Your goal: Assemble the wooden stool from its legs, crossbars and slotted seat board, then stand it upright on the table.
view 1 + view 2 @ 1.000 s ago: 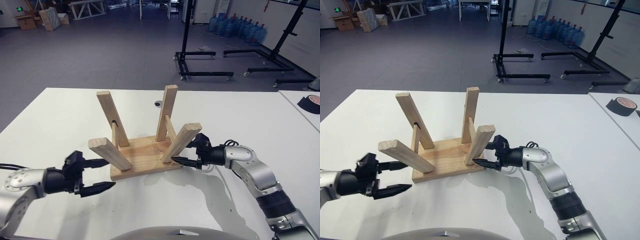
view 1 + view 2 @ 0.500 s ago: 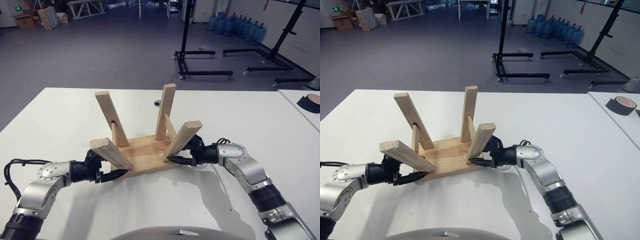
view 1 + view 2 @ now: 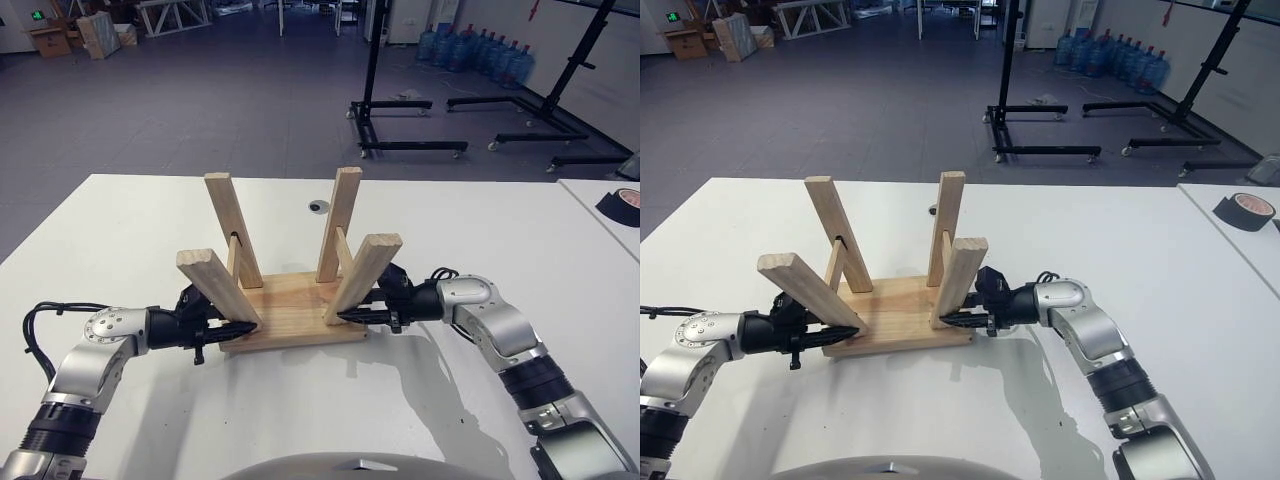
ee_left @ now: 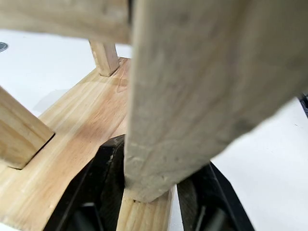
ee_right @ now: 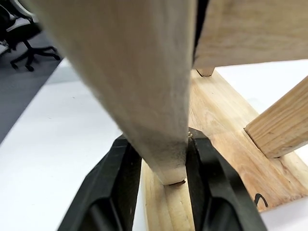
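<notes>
Reaching low inward, left gripper [image 3: 236, 327] pinches the near left leg [image 3: 214, 288] of the upturned pale wooden stool [image 3: 296, 312]; right gripper [image 3: 346, 317] pinches its near right leg [image 3: 361, 270].

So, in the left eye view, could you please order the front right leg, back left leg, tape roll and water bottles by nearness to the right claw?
1. Front right leg, gripped by the right claw.
2. Back left leg, across the seat board.
3. Tape roll, far right table edge.
4. Water bottles, far back of room.
</notes>
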